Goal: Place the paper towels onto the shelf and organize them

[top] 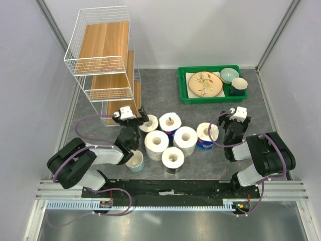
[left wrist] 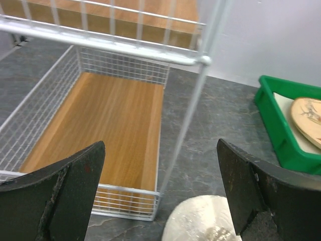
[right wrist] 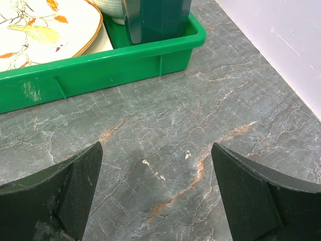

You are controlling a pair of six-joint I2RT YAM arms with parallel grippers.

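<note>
Top view: my fixed camera, high behind the arm bases, looking down on the whole table (top: 165,85).
Left wrist view: low, close, facing the shelf (left wrist: 115,120), bottom tier; tray (left wrist: 281,135) at right.
Right wrist view: low, close, facing the tray corner.
I find the tray in all three.

White paper towels (top: 150,145), white-wire shelf (top: 103,47) with light-brown boards, green tray (top: 181,85), grey veined table (top: 165,95).

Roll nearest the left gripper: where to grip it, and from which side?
Probably across its curved outer wall, from above. The roll stands on end, core up, beside the open left gripper; other rolls crowd its right and near sides.
</note>
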